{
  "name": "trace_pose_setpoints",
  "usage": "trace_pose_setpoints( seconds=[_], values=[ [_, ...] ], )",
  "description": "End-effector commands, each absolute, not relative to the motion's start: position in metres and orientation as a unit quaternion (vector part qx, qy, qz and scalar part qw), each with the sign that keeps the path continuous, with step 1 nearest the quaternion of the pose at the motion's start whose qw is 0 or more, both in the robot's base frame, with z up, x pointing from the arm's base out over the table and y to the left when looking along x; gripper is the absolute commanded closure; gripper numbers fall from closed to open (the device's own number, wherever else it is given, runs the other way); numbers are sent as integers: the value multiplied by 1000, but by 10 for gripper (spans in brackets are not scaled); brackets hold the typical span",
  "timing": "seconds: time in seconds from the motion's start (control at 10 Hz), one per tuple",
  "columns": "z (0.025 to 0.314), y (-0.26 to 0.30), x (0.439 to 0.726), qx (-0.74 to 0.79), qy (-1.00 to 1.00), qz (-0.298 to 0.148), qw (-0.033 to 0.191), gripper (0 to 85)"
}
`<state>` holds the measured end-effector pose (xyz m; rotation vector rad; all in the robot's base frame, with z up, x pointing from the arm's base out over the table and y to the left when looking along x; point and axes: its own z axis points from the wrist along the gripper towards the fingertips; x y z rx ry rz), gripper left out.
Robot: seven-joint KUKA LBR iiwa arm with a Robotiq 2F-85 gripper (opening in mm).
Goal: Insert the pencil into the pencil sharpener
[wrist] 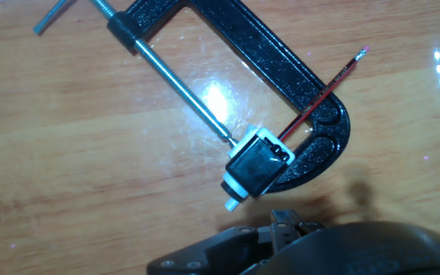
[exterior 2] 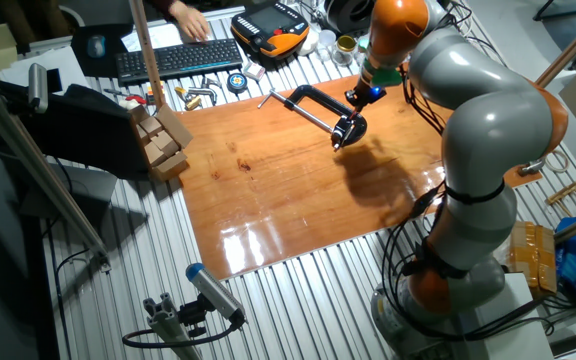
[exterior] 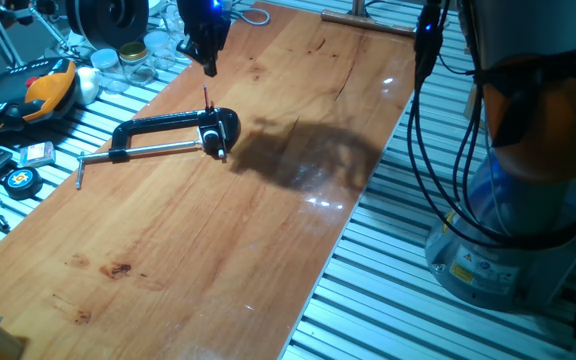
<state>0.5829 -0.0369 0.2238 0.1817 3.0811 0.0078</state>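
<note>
The hand point(exterior: 206, 48) hangs above the work with nothing in it, and its fingers are closed. Just below it sits the pencil sharpener point(wrist: 257, 166), a small glossy black block with a pale end, apparently pinched in the clamp point(wrist: 281, 69) so it cannot slide under pushing; the pencil point(wrist: 325, 93), a thin red stick, already stands in it, slanting out over the clamp's rough cast C-frame. Beyond run the bright threaded screw rod point(wrist: 182, 89) and the smooth, varnished wooden desk point(wrist: 67, 153).
</note>
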Motion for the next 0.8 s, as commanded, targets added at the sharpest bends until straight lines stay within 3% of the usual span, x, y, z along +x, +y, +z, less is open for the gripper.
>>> trace_pose_setpoints(
  seconds=[0.0, 0.7],
  values=[
    [223, -38, 582, 56, 998, 5, 27, 850],
    [222, -36, 582, 54, 998, 8, 21, 850]
  ],
)
